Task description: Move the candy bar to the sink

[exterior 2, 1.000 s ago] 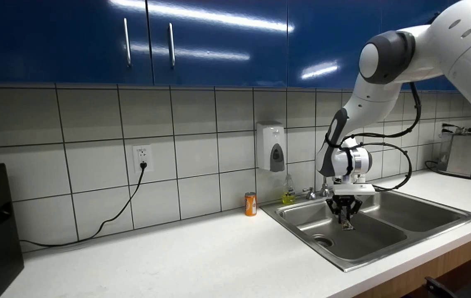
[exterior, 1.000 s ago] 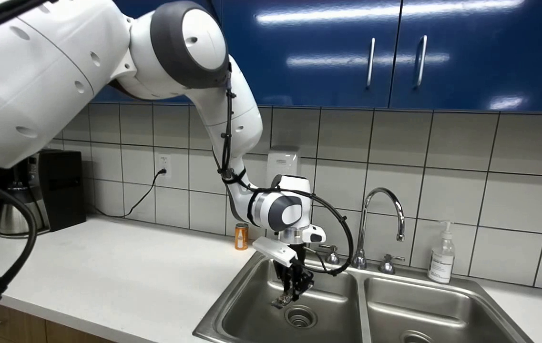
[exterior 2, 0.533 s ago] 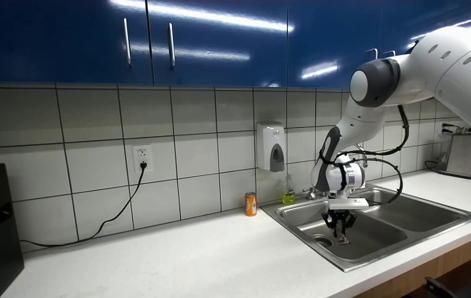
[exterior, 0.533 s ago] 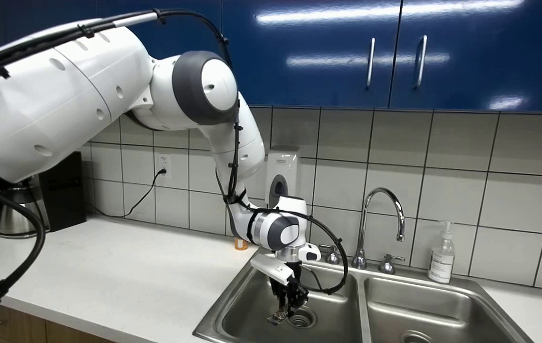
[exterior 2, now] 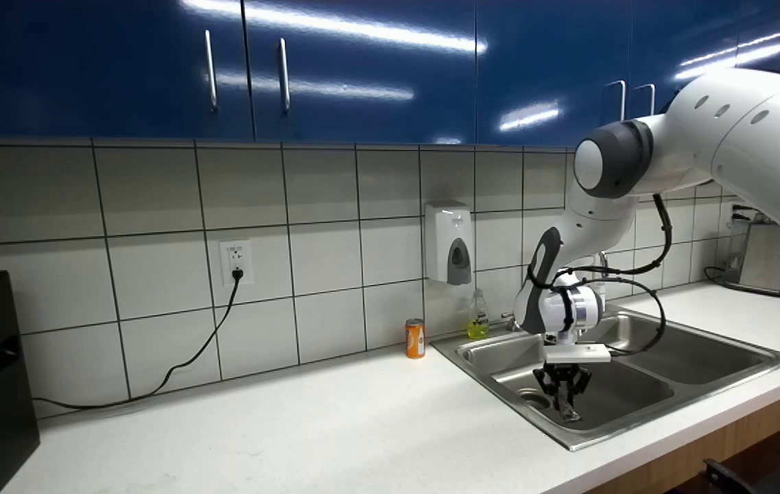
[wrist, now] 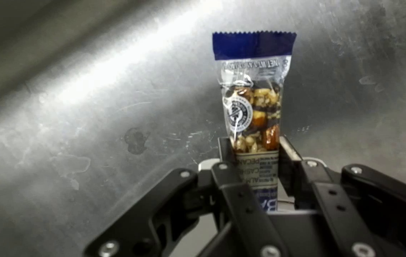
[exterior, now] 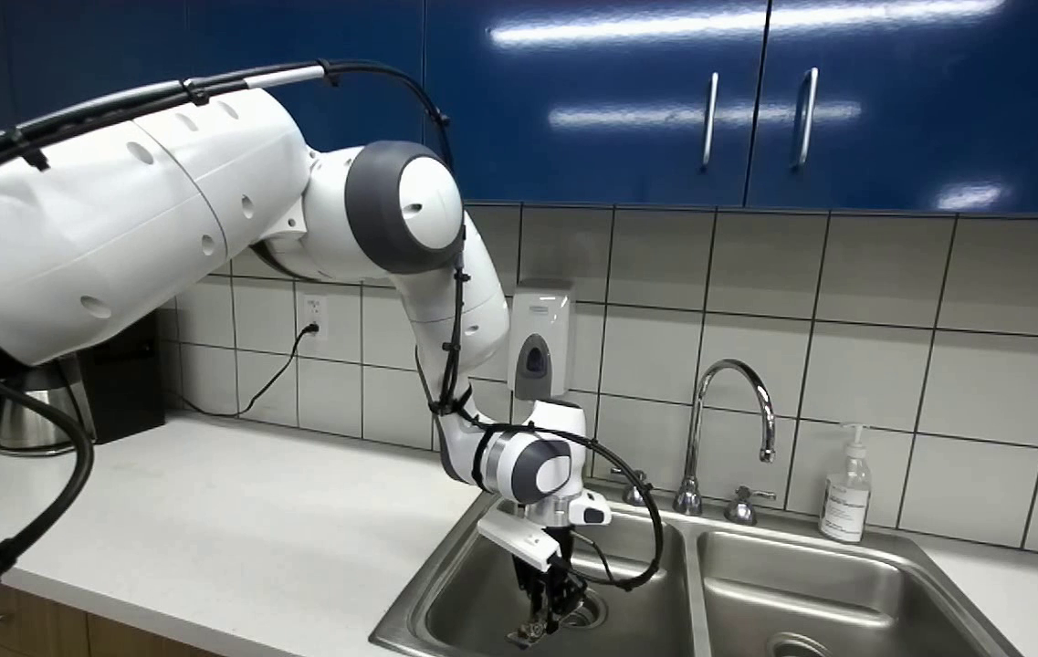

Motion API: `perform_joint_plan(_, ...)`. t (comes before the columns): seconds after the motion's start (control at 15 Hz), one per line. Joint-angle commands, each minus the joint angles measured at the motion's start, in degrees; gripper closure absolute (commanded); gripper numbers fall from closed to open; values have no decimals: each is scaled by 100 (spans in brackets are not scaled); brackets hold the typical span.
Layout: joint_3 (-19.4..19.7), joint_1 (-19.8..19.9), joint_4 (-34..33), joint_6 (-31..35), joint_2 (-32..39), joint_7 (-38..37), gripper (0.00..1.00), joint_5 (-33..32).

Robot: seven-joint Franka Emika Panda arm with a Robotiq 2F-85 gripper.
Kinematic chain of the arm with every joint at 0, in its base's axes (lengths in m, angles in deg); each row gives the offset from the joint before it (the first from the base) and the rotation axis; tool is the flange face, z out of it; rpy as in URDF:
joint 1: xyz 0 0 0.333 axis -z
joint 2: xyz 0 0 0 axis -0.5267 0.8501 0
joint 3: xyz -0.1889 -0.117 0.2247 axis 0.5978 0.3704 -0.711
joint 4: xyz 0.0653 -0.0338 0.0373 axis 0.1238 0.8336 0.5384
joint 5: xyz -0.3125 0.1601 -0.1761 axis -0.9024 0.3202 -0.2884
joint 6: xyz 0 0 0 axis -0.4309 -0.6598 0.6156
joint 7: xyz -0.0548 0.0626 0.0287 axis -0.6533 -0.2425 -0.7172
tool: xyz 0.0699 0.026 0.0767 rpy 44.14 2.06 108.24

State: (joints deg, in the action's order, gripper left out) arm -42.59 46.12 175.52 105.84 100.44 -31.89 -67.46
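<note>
The white robot arm (exterior: 432, 219) is hanging over the worktop (exterior 2: 280, 425), and its gripper (wrist: 256, 143) is pointing down into the stainless steel double-basin sink (exterior: 447, 570), which is sitting between the worktop's front and back edges. The jaws are holding a nut bar (wrist: 254, 117) clamped by its long sides, its zigzag-cut blue end jutting out past them. The bar is being held within the basin (exterior 2: 626, 392) nearer the orange drink can (exterior 2: 415, 338), close to the round drain (exterior 2: 534, 398); I'm not able to tell whether it is touching the bottom. That can is standing upright near the worktop's back edge, just beside a corner of the sink. A bottle of yellow liquid (exterior 2: 478, 321) is standing near it, also toward the back edge. A chrome gooseneck faucet (exterior: 694, 438) is rising from the sink's back rim, and a clear pump bottle (exterior: 845, 500) is standing farther along the same side.
</note>
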Motion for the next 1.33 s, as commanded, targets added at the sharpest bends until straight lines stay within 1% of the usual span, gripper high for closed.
perform_joint_plan(0.0, -75, 103, -223, -225, 134, 85, 92, -33)
perform_joint_plan(1.27, -34, 49, -315, -329, 415, 54, 92, -75)
